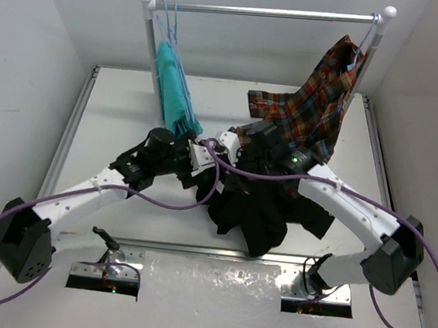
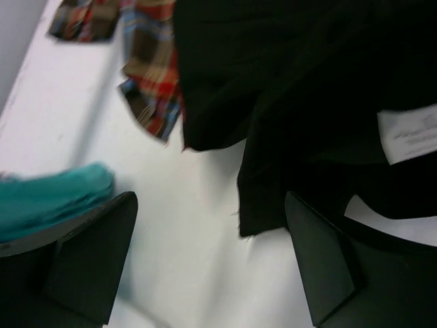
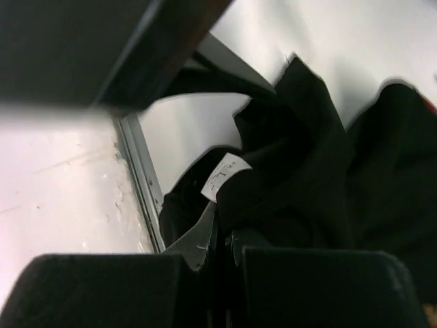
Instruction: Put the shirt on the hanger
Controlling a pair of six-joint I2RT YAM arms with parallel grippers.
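Teal cloth [image 1: 174, 88] hangs at the rail's [image 1: 260, 12] left end, and the thin pale-blue wire hanger [image 1: 170, 25] hooks on there against it. I cannot tell whether that wire is free or carries the teal piece.

Your left gripper [image 2: 210, 205] stands wide open well above the white table [image 1: 130, 114]. The teal hem lies by one finger and a raw edge of the shirt [image 1: 257, 208] hangs between the two. The shirt is plain black, limp and matte. It is bunched in the middle of the table and partly lifted, with a white label [image 3: 220, 176] showing on its inside.

Your right gripper [image 3: 224, 256] is clamped on a fold of that black cloth near the label.

By my reading, the step is to get a second hold so the shirt spreads:
- Close the left fingers on one layer only, near the neckline rather than the loose hem.
- Keep clear of the teal hem.
- Draw the arms apart gently, because floppy fabric slips from a shallow pinch.

Plaid shirt [image 1: 321, 104], red-orange and stiffer-looking, drapes at the right end. Don't snag it.
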